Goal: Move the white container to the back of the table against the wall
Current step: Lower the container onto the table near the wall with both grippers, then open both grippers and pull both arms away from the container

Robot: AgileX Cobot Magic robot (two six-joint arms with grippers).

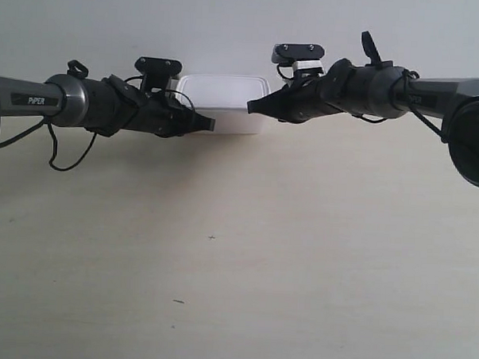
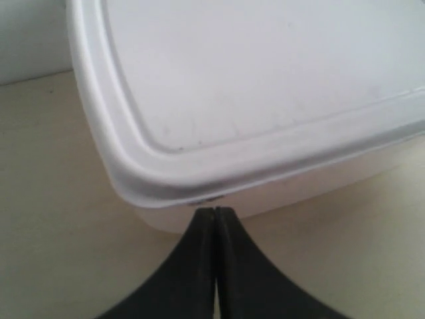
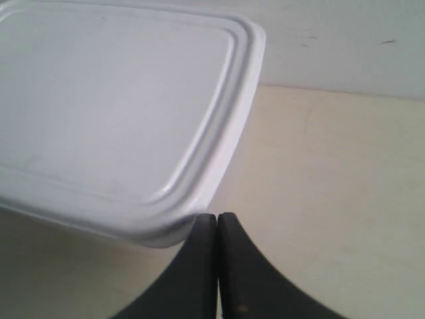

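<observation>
Your left hand (image 2: 216, 212) was clenched on nothing, tips at a corner of the white container (image 2: 265, 100) under the lid rim | your right hand (image 3: 217, 218) was clenched too, just beside another lid corner | container sat at the back of the table (image 1: 236, 267), by the wall (image 1: 246, 29); contact unclear.

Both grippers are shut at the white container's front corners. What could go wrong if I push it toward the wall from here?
1. The left gripper tip sits just under the lid rim; it might lift the lid.
2. The right gripper sits at a rounded corner and could slip off, skewing the white container.
3. It already looks close to the wall; more force may tilt it.
</observation>
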